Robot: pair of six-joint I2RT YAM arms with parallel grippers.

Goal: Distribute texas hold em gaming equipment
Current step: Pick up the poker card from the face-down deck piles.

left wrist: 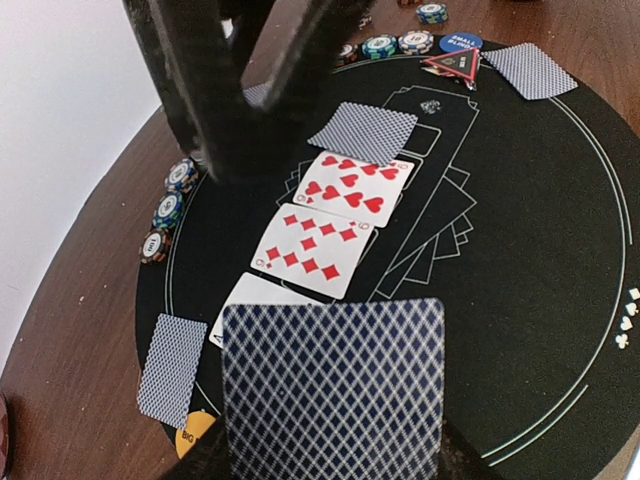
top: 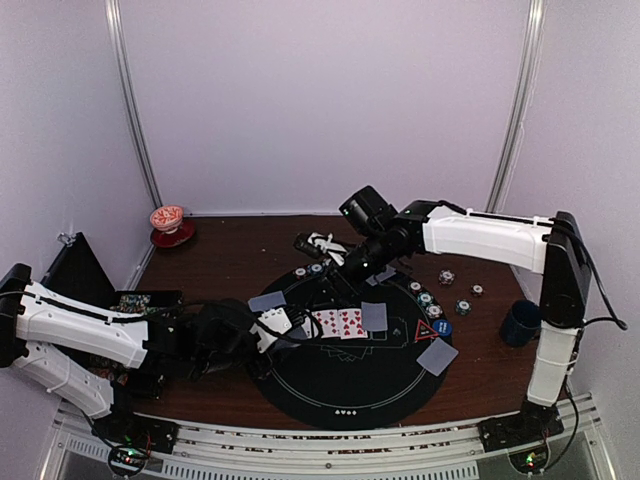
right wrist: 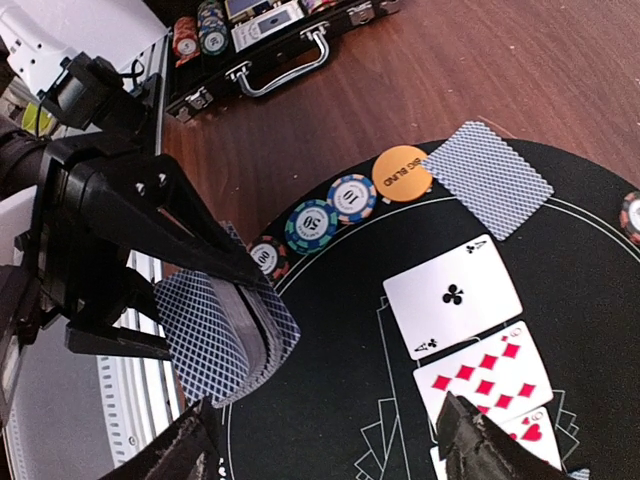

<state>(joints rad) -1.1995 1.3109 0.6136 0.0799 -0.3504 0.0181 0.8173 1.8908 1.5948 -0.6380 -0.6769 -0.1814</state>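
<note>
Deck (right wrist: 225,340) of grey-blue-backed cards is clenched in the left end effector (right wrist: 190,310), over the left rim of the black mat (right wrist: 340,330). Right end effector (right wrist: 325,430) hangs released just beside it. The fanned free edge faces this end effector, so I judge the right arm is the nearer one to draw a card.

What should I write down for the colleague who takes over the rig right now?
Left gripper: shut on the card deck, above the mat's edge.
Right gripper: open, empty, over the mat.
Done: three face-up cards in the middle, face-down cards around; orange button, blue button, red triangle, chips at the rim.
Left: probably deal more cards; loose chips lie off the mat.
</note>
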